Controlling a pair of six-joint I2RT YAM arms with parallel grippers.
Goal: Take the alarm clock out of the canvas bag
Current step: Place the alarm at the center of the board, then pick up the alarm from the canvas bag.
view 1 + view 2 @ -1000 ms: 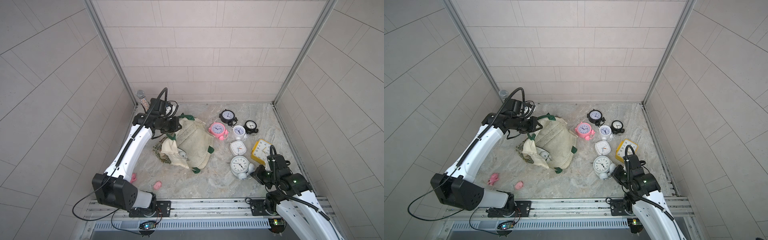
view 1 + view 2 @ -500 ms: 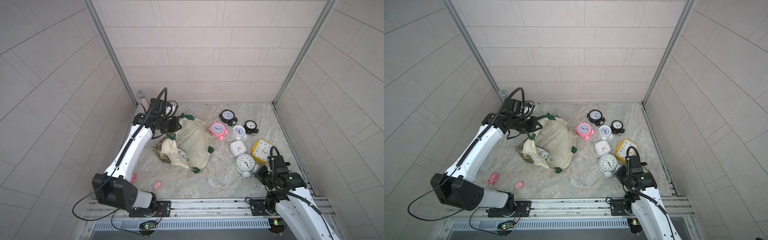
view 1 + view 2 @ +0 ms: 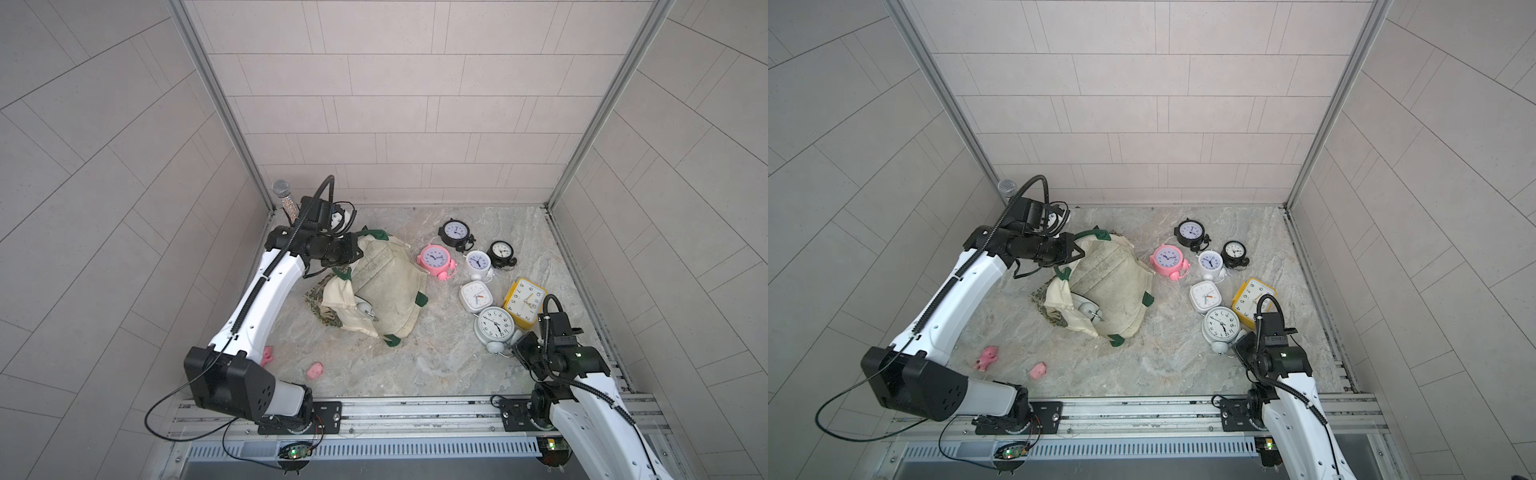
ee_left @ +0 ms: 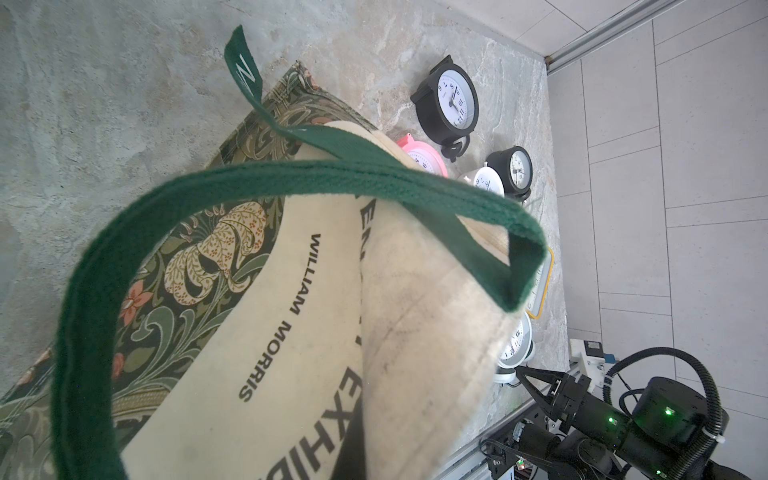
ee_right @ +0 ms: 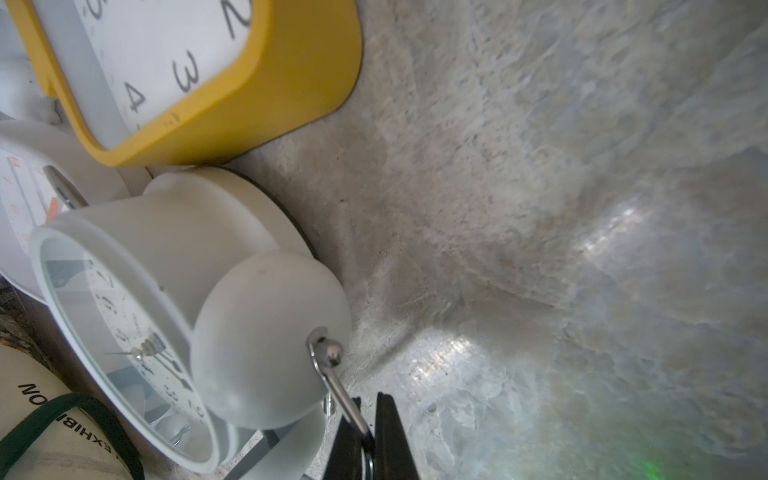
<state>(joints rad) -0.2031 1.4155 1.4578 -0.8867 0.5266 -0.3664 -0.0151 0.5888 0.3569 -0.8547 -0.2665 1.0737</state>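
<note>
Nearest on the table (image 3: 415,365), left of the middle, lies a small pink toy (image 3: 314,370). A second pink toy (image 3: 987,358) lies further left, beside the left arm.

At the near right, the right gripper (image 5: 368,440) is pinched narrow on the thin wire handle of a white bell clock (image 3: 494,325). That clock lies on the table outside the bag, face turned upward and bells toward the gripper. It touches a yellow square clock (image 3: 524,301) just beyond it on the right. A white square clock (image 3: 476,296) sits just beyond it on the left.

Left of centre, the canvas bag (image 3: 390,286) slumps on the table, cream cloth with green handles and its leaf-patterned base on the left. In its near opening a half-hidden clock (image 3: 365,309) shows a pale bell and some metal parts. It is inside the bag and mostly covered by cloth.

The left gripper (image 3: 356,252) is at the bag's far left rim, where the cloth is lifted off the table. Its fingertips are hidden, but it is closed on the rim there. In the left wrist view a green handle loops close in front of the camera.

Farther back, a pink clock (image 3: 434,259) lies just right of the bag. To its right stand a small white clock (image 3: 478,262) and a small black clock (image 3: 502,252), and a larger black clock (image 3: 455,230) is farthest. A microphone (image 3: 283,194) leans in the far left corner.
</note>
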